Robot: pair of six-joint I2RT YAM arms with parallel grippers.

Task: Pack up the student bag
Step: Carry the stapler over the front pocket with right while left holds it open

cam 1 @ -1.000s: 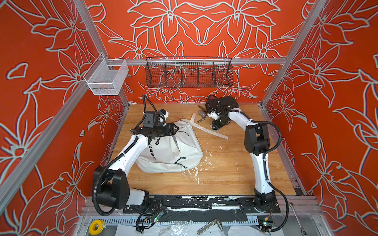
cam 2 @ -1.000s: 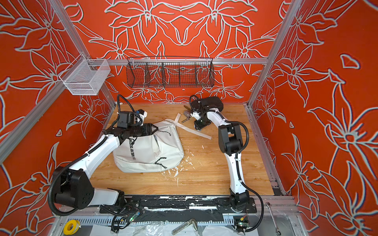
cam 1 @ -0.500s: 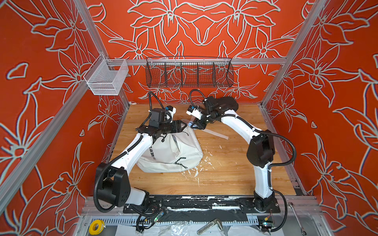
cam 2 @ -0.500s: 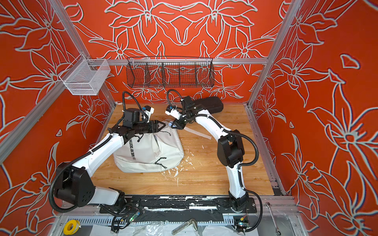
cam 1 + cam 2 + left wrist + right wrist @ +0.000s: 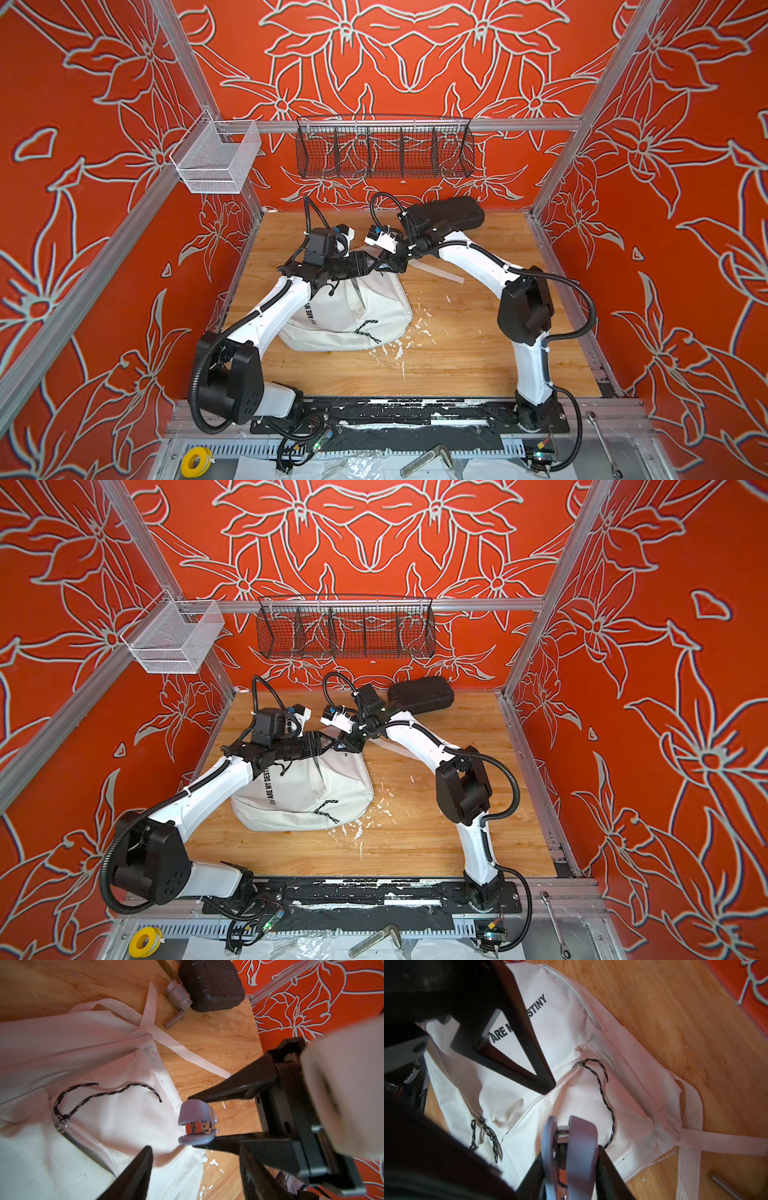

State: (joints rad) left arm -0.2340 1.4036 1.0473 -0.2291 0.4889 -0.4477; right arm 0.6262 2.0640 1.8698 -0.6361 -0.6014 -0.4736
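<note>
The student bag (image 5: 353,316) (image 5: 307,787) is white with black print and lies slumped left of the table's middle. Its front pocket has black zipper cords (image 5: 604,1088). My right gripper (image 5: 384,264) (image 5: 193,1122) (image 5: 570,1159) is shut on a small grey part (image 5: 197,1122) (image 5: 579,1142) made of two grey discs with orange and chrome between them. It holds the part just above the bag's far upper edge. My left gripper (image 5: 370,264) (image 5: 193,1178) is open right beside it, over the bag's fabric (image 5: 83,1064), and grips nothing.
A black hard case (image 5: 449,212) (image 5: 212,982) lies by the back wall with a grey bolt fitting (image 5: 178,999) next to it. White straps (image 5: 436,272) trail across the wood. White flakes (image 5: 399,349) litter the table. A black wire basket (image 5: 384,151) and a white basket (image 5: 216,162) hang behind.
My right arm swung left from beside the black case to the bag's upper edge, carrying the grey part. My left gripper moved a little right along the bag's top.
</note>
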